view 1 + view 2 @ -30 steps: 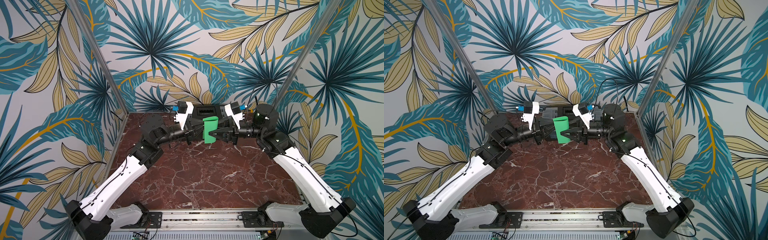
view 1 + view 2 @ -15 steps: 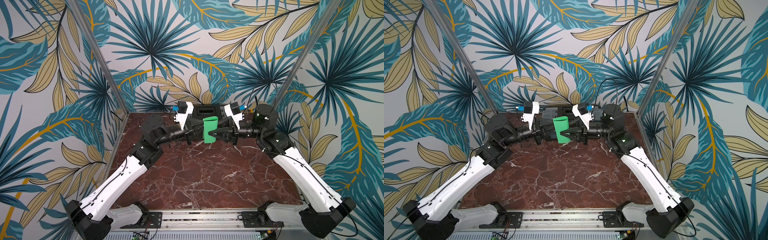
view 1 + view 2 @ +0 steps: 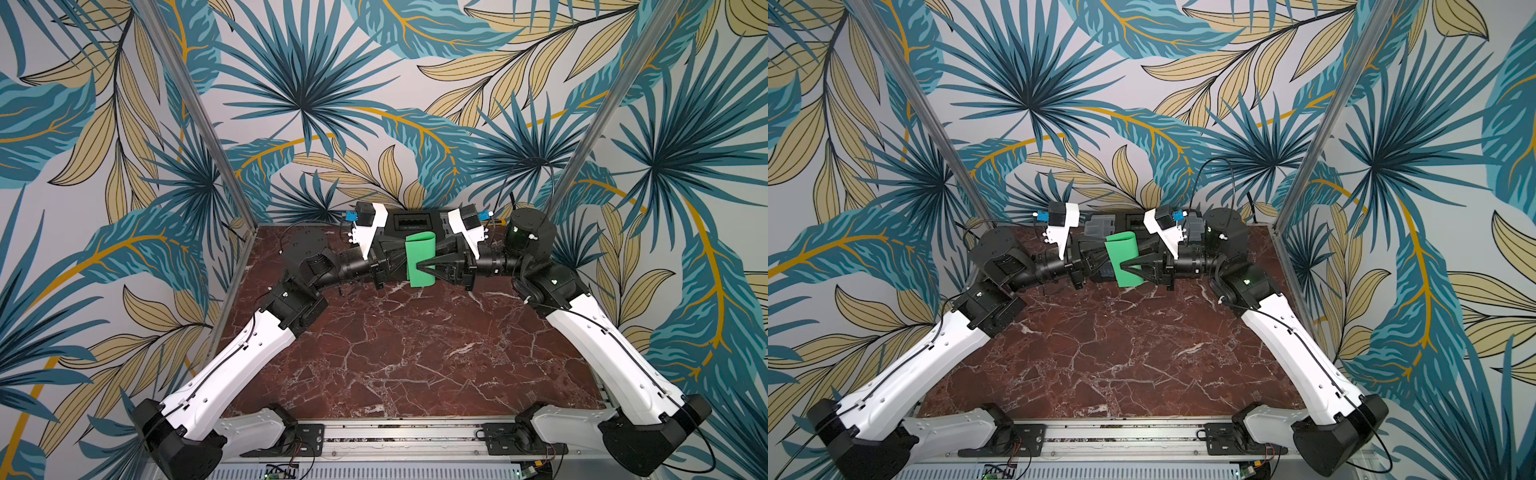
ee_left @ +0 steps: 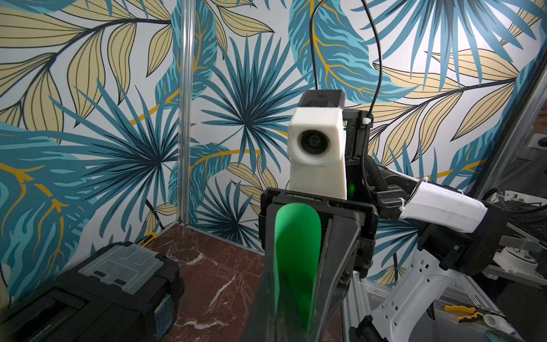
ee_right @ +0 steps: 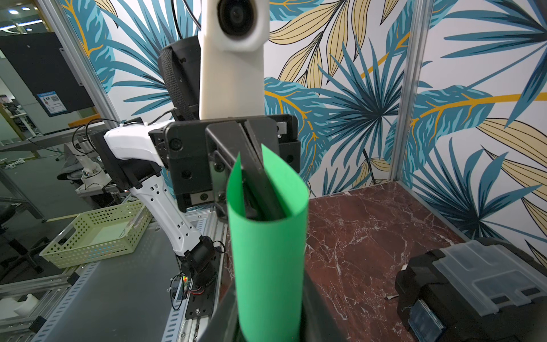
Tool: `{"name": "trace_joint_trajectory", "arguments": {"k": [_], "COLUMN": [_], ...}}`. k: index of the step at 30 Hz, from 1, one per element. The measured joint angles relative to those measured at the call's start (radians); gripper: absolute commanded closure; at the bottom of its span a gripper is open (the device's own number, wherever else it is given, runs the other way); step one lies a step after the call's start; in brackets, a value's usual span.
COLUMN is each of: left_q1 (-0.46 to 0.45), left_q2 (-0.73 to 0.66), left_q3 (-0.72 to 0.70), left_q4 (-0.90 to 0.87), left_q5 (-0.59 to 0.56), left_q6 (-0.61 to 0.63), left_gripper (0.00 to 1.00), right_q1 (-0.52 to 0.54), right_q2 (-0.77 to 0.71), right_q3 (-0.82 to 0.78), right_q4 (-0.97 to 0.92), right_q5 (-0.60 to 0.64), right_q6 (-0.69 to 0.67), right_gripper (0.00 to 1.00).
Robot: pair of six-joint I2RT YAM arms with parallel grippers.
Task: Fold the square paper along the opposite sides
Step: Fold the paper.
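My right tool (image 3: 428,257) had narrowed around the looped square paper (image 3: 420,243), not yet squeezing; my left tool (image 5: 257,189) pinched the sheet, so creasing looked close.

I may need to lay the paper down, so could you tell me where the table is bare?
Bare: the near and middle table, between the left arm and right arm and up to the front rail. Crowded: the far edge, where the toolbox sits and the left hand and right hand meet at the paper, held above the table.
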Motion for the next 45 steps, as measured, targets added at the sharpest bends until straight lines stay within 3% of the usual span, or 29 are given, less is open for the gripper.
{"name": "trace_joint_trajectory", "arguments": {"k": [45], "left_q1": [0.0], "left_q2": [0.0], "left_q3": [-0.011], "left_q4": [0.0], "left_q5": [-0.001], "left_q6": [0.011], "left_gripper": [1.0], "right_q1": [0.001], "right_q2": [0.001], "right_q3": [0.0], "right_q4": [0.029], "right_q5": [0.0], "right_q6": [0.014], "right_gripper": [0.69]}}
